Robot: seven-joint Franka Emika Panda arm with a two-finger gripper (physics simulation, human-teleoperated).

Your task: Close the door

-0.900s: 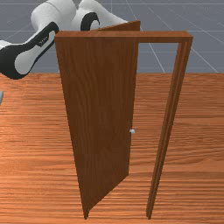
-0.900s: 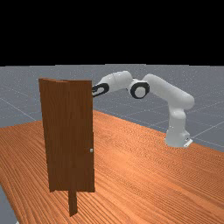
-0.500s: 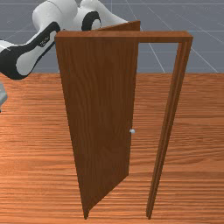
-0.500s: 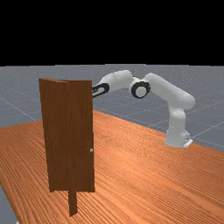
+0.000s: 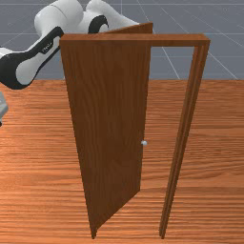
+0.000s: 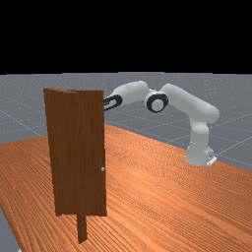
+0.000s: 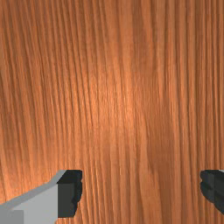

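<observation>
Gripper [image 5: 2,107] wide open; above table [image 7: 113,96]

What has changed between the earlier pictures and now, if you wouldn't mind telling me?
At the front view's left edge, my gripper has come slightly lower and toward that view's right, and my arm has dipped a little with it. The gripper is open now, with nothing held. The door stayed ajar; its knob and the frame look unmoved.
</observation>
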